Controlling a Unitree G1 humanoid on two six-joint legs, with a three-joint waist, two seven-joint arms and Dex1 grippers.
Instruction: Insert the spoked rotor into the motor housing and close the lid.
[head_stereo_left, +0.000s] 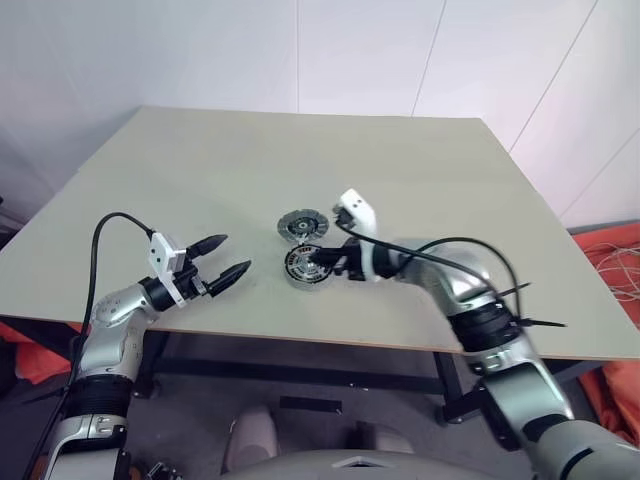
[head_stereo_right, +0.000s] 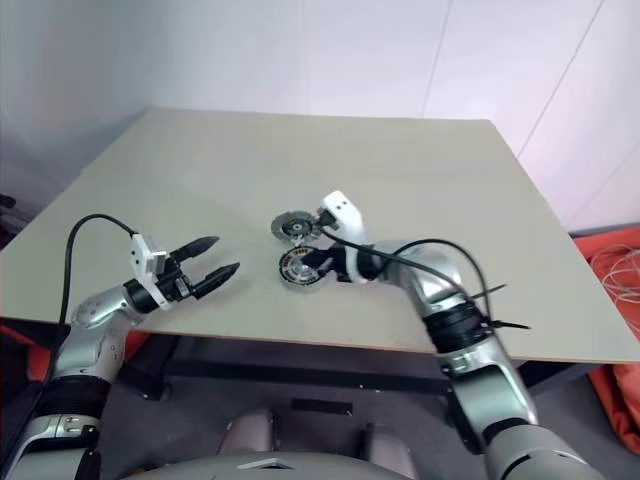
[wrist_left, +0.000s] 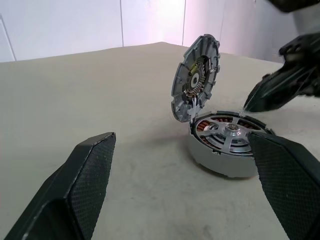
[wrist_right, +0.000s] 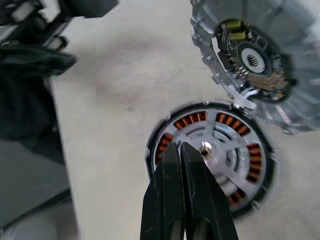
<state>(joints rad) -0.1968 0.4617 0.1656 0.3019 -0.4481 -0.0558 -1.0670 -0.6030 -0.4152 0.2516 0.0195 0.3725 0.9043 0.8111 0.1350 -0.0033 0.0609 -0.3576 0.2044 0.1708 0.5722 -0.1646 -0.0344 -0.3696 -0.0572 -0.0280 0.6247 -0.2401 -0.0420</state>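
The motor housing (head_stereo_left: 303, 268) sits on the table near its front edge. The spoked rotor (wrist_right: 226, 149) lies inside it, and copper windings show between its silvery spokes. The ribbed grey lid (wrist_left: 196, 77) stands tilted open, joined to the housing's far edge. My right gripper (wrist_right: 180, 149) is shut with nothing between its fingers. Its tips are over the rotor beside the centre hub; I cannot tell whether they touch it. My left gripper (head_stereo_left: 232, 257) is open and holds nothing. It points at the housing from the left, a short way off.
The beige table (head_stereo_left: 200, 170) stretches back to a white wall. Its front edge runs just below both grippers. Orange material and cables (head_stereo_left: 615, 265) lie on the floor at the right.
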